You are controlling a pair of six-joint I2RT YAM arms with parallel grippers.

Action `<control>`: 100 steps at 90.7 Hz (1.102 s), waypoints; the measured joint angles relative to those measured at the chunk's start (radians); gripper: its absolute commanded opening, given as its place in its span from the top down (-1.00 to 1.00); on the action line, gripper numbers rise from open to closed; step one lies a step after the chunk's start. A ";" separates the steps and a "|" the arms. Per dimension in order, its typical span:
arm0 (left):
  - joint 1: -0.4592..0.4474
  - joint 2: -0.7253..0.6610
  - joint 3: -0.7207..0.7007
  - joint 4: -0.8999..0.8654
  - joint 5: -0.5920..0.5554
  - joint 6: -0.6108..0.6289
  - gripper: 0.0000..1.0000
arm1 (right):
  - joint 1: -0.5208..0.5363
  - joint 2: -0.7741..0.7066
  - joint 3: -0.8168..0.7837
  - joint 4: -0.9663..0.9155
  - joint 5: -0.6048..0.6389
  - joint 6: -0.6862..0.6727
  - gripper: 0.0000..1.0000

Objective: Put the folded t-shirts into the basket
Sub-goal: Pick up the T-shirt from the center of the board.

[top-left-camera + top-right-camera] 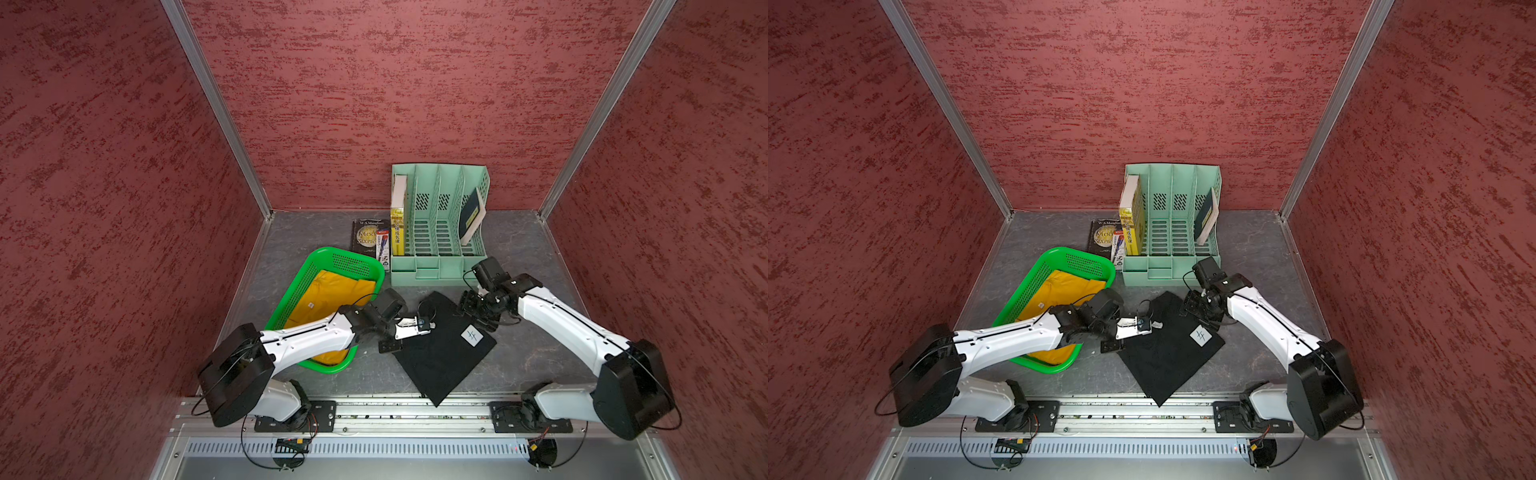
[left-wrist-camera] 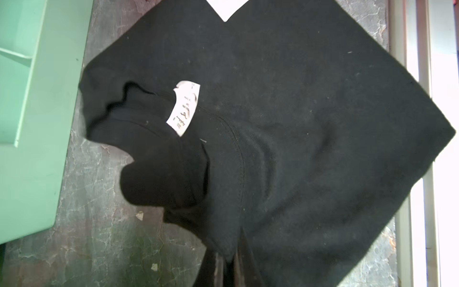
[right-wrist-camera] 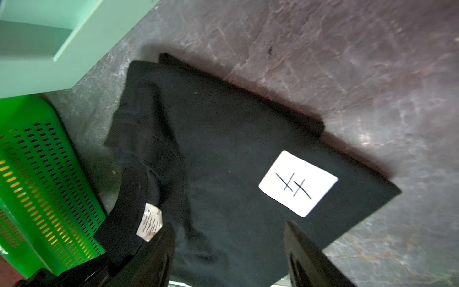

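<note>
A: Black tee [image 1: 440,353]?
B: Flat on tabletop [image 1: 523,249], cornerwise, near corner over front rail [image 1: 374,417]. Left fingers [image 2: 218,270] pinch its collar edge; right fingers [image 3: 303,256] wide by far edge.
A: Basket [image 1: 353,254]?
B: Just left of the tee, so L arm's nearer.

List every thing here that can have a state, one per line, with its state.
left gripper, shut on the black t-shirt.
right gripper, open, jaws over the black t-shirt.
black t-shirt, folded, on the table, outside the basket, collar end bunched up.
yellow t-shirt, lying inside the basket.
basket, upright, holding the yellow t-shirt.
file organiser, upright, middle slots empty.
</note>
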 measured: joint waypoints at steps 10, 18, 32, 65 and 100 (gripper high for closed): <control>0.004 0.008 -0.003 0.004 0.002 -0.010 1.00 | 0.002 0.002 -0.083 0.092 -0.050 0.014 0.08; 0.005 0.008 -0.003 0.005 0.010 -0.024 1.00 | 0.006 0.063 -0.119 0.138 -0.074 0.018 0.39; 0.008 0.008 -0.003 0.002 0.037 -0.048 1.00 | 0.005 0.223 -0.101 0.142 -0.061 0.006 0.74; -0.045 0.131 0.013 0.023 0.058 -0.129 1.00 | -0.052 0.149 -0.153 0.031 -0.007 -0.003 0.64; -0.086 0.167 0.023 0.043 0.074 -0.220 1.00 | -0.025 0.099 0.105 -0.245 0.162 -0.007 -0.15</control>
